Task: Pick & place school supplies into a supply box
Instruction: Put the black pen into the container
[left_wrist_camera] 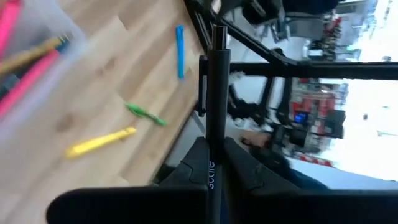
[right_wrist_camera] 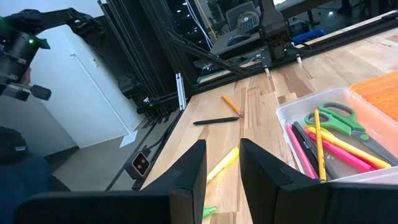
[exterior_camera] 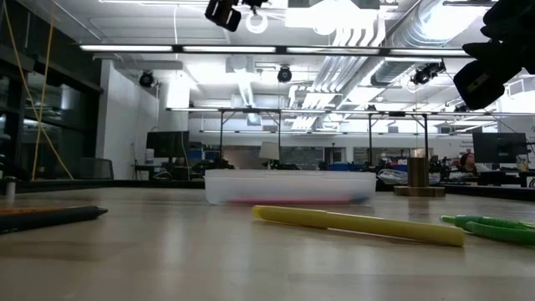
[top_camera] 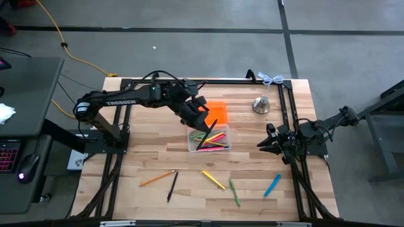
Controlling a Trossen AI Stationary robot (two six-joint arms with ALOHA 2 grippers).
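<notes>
Pale wood-plank table [top_camera: 145, 157], smooth and matte, framed by dark metal rails, carries the work. Supply box [top_camera: 209, 140] sits near table centre: clear, thin-walled rectangular plastic, its bright orange hinged lid [top_camera: 216, 111] folded open flat on the far side. Left pincer [top_camera: 203, 120] hangs directly above the box, over its lid-side edge, closed narrow on a slim black pen [top_camera: 207, 134] that slants down from the fingers in the air well above the box; the left wrist view shows the smooth black barrel clamped between the two dark fingers. Inside the box lie pink and yellow pens and green-handled scissors [right_wrist_camera: 331, 116], all lengthwise. On the table in front of the box, loose: an orange pencil [top_camera: 157, 178] and a black pencil [top_camera: 172, 186] on the left-arm side of the box, a yellow marker [top_camera: 213, 180] nearly straight in front, a thin green pen [top_camera: 234, 192] just beyond that, and a blue marker [top_camera: 272, 185] further toward the right-arm side. All are thin straight sticks, none touching. Right pincer [top_camera: 267, 144] waits well off to the box's right-arm side, near the table edge, fingers slightly apart with nothing between them. Silver metal bell [top_camera: 261, 104], domed and shiny, stands beyond the box's right-arm side, toward the far corner.
</notes>
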